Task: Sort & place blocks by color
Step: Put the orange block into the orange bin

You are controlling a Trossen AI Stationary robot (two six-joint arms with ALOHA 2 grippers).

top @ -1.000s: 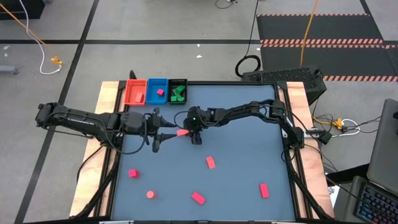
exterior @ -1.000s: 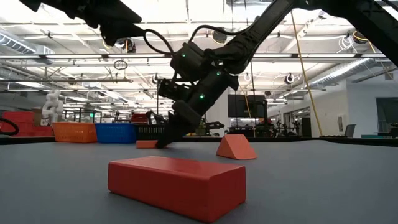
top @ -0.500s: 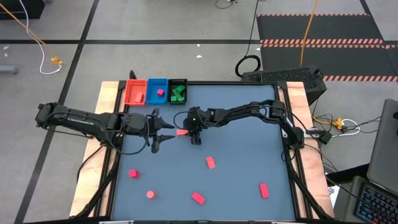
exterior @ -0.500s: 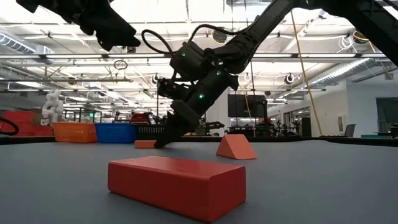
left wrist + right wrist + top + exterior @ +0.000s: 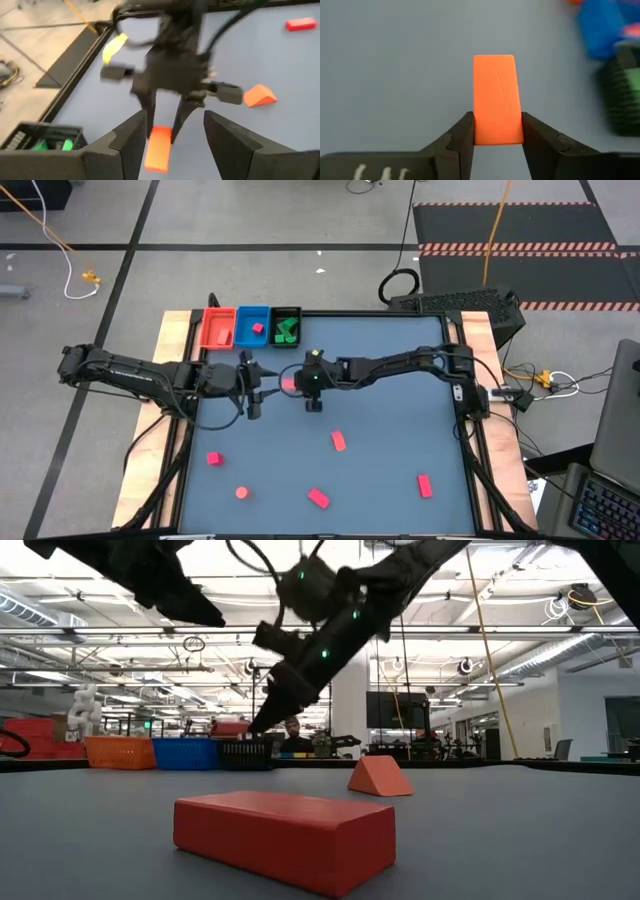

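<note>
The right gripper pinches one end of an orange bar block, lifted above the table near its centre, long axis running straight out beyond the fingertips. The left gripper hangs unclenched and empty just at 9 o'clock of it.

Grey table bears blocks, apparently three trays.

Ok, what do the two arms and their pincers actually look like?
Both are dark, slim, jointed arms with black cables looped alongside. The right pincer has two black wedge-shaped fingers; green indicator lights glow near its wrist. The left pincer has matching black tapered fingers.
</note>
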